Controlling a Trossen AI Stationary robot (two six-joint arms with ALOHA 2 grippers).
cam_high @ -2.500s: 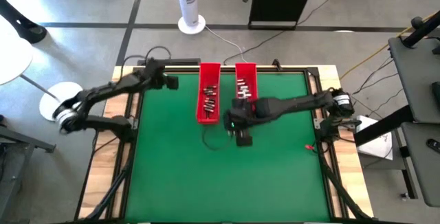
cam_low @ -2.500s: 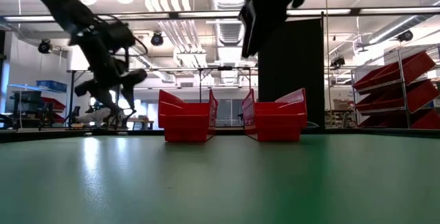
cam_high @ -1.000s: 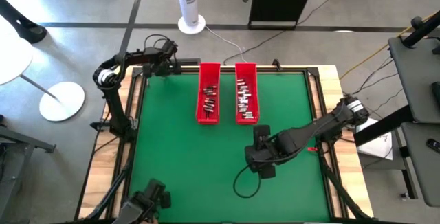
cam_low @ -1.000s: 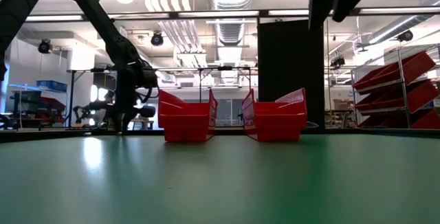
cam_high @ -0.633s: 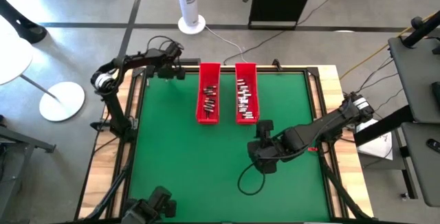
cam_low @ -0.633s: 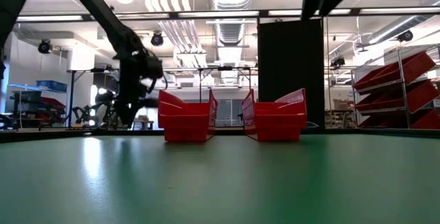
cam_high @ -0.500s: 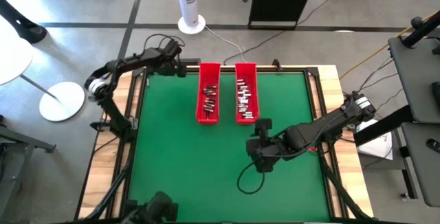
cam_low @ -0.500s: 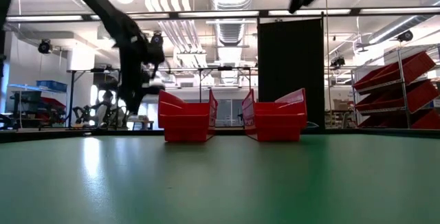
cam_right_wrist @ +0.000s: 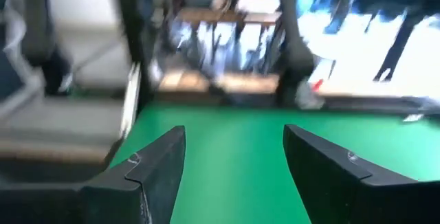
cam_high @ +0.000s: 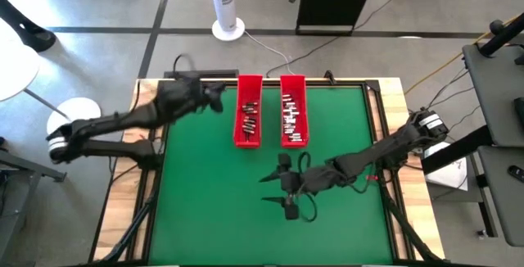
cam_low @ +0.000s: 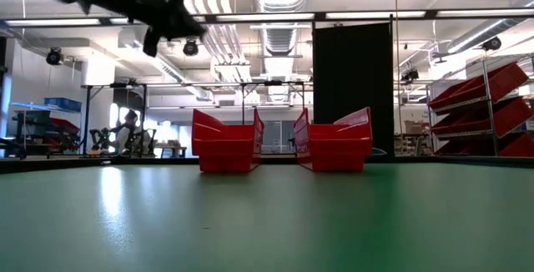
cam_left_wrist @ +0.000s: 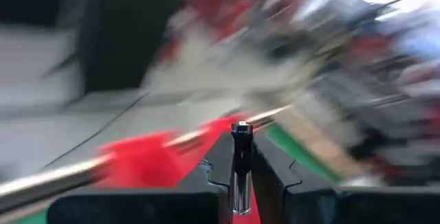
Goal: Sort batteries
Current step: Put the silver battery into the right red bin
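batteries (cam_high: 288, 113): small rigid smooth metal cylinders, light, likely slippery, prone to rolling; best pinched across the middle | lying in two red plastic trays (cam_high: 250, 138) at far side of green mat (cam_high: 205, 201) | left gripper (cam_left_wrist: 240, 176): clamped on one battery (cam_left_wrist: 241, 165), near left tray | right gripper (cam_right_wrist: 234, 152): wide apart, empty, over mid-mat

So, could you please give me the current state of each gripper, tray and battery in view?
left gripper: shut on a battery, near the left tray.
right gripper: open, empty, over the mat.
left tray: holds a few batteries.
right tray: holds more batteries.
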